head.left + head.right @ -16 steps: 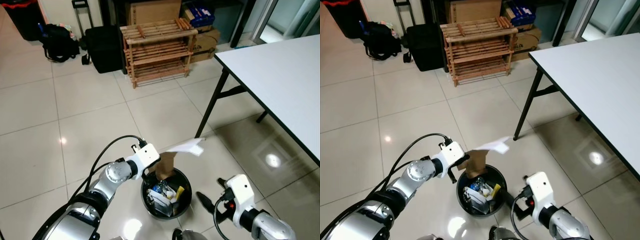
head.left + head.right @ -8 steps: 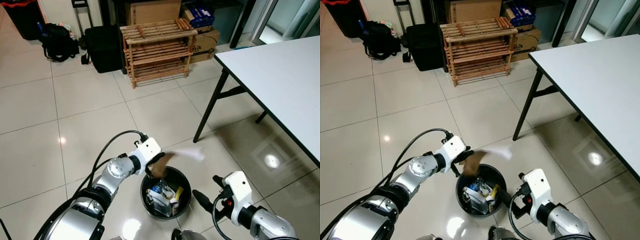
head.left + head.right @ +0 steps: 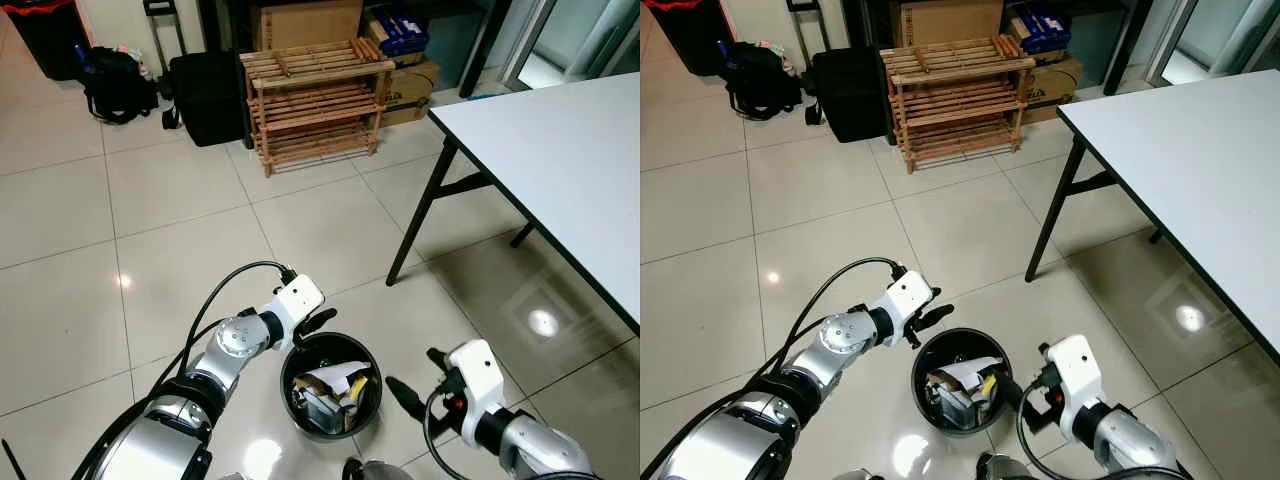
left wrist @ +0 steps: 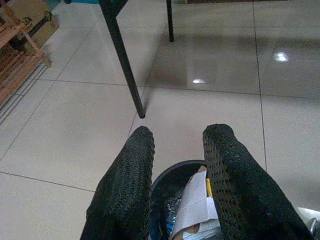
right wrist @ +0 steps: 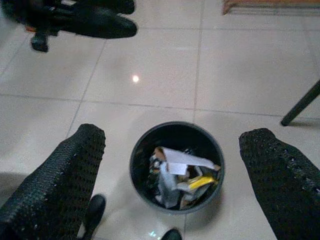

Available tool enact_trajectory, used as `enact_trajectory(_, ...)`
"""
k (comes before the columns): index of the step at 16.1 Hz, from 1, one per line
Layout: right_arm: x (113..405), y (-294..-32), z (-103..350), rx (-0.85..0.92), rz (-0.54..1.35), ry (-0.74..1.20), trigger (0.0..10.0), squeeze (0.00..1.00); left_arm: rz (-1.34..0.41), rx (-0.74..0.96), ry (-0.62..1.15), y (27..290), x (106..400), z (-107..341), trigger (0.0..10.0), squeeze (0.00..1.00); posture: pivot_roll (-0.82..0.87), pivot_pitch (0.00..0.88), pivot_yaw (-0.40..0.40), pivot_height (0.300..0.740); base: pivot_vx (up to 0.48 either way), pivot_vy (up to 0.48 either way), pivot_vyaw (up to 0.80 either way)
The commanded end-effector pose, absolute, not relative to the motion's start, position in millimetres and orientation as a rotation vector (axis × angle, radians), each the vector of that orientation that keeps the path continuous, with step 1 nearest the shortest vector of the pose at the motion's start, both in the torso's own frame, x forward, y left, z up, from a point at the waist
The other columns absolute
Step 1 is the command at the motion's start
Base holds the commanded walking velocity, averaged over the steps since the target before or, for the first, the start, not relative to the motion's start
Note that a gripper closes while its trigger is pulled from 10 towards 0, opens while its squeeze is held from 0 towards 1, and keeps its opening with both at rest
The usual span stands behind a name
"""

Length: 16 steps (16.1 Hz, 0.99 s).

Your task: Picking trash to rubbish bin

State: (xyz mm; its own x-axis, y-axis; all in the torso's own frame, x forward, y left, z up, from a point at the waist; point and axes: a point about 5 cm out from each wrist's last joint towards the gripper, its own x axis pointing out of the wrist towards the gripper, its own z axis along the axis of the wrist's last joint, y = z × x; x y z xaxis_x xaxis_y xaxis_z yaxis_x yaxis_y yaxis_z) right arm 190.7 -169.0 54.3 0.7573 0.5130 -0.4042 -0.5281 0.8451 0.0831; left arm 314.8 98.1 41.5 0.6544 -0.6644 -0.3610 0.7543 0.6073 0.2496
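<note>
A: Nearest in?
B: The right gripper (image 5: 172, 150), fingers spread wide, low beside the black rubbish bin (image 3: 368, 356); the trash (image 3: 335, 379) (white paper, brown card, a yellow scrap) lies inside the bin.
A: And the other arm?
B: The left gripper (image 3: 320, 321) hovers at the bin's far rim, fingers apart, holding nothing.
A: Farther off?
B: A white bench (image 3: 560, 150) on the right; a wooden rack (image 3: 318, 95) and black bags (image 3: 120, 80) by the wall.

All views down on bin (image 3: 331, 385)

tiled home entryway, shoe rack (image 3: 318, 100)
</note>
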Motion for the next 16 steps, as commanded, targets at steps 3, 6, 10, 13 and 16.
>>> enact_trajectory(3, 204, -175, 52, -0.063, 0.373, 0.385, 10.0, 0.00, -0.631, 0.182, 0.250, 114, 303, 32, 10.0, 0.00, -0.08, 0.090, -0.028, 0.740, 0.000, 0.000, 0.00)
enact_trajectory(6, 212, -174, 53, 0.026, 0.200, 0.346, 10.0, 0.00, -0.555, 0.151, 0.214, 124, 272, 31, 10.0, 0.00, -0.06, 0.080, -0.027, 0.740, 0.000, 0.000, -0.20)
enact_trajectory(10, 217, -174, 49, 0.071, 0.081, 0.341, 10.0, 0.00, -0.426, 0.133, 0.219, 143, 233, 31, 10.0, 0.00, -0.02, 0.064, -0.035, 0.740, 0.000, 0.000, -0.80)
enact_trajectory(13, 225, -165, 44, 0.053, 0.092, 0.351, 10.0, 0.00, -0.356, 0.134, 0.266, 153, 225, 41, 10.0, 0.00, 0.00, 0.058, -0.041, 0.740, 0.000, 0.000, -0.73)
enact_trajectory(16, 225, -160, 39, 0.050, 0.100, 0.382, 10.0, 0.00, -0.362, 0.131, 0.285, 152, 223, 48, 10.0, 0.00, 0.00, 0.056, -0.035, 0.740, 0.000, 0.000, 0.00)
